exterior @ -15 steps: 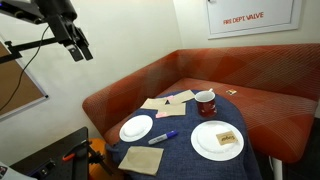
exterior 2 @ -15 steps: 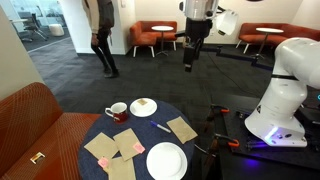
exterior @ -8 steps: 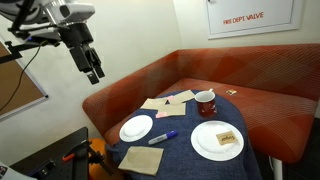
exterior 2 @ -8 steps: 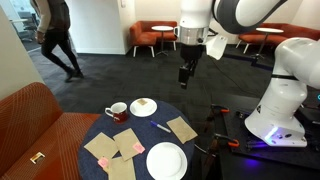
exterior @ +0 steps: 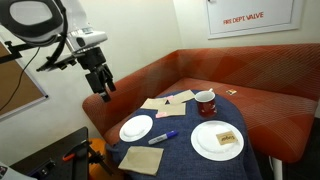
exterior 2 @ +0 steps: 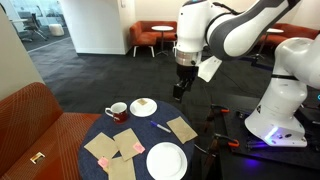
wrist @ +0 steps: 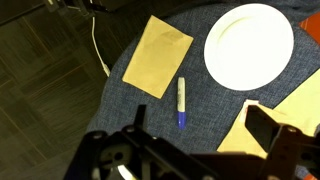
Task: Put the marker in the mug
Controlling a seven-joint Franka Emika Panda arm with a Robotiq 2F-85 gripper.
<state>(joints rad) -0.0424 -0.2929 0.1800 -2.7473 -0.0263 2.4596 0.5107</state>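
**A:** Where is the marker point(wrist: 181, 102) lying?

**B:** It is lying flat on the blue table point(exterior: 187, 122), out in the open, with nothing touching it. In the wrist view it is sitting between a tan napkin point(wrist: 158, 56) and an empty plate point(wrist: 249, 44), near both. Its blue end is pointing toward the bottom of that picture.

**A:** And the mug point(exterior: 205, 102)?

**B:** It is standing upright toward the back of the table, near the red sofa point(exterior: 270, 100) and well apart from the marker. A second plate point(exterior: 203, 146) carrying some food is sitting between the mug and the table's near edge. Some loose papers point(exterior: 160, 104) are lying beside the mug.

**A:** Is anything holding the marker?

**B:** No. The gripper point(exterior: 104, 88) is hanging in the air above the table and well apart from both marker and mug. In an exterior view the gripper point(exterior 2: 179, 90) is hanging high over the far side of the table.

**A:** How are its fingers standing?

**B:** They are standing wide apart. In the wrist view the fingers point(wrist: 268, 128) are showing as dark shapes at the bottom corners. Only the table and the marker's blue end are showing far below the gap, so they are gripping nothing.
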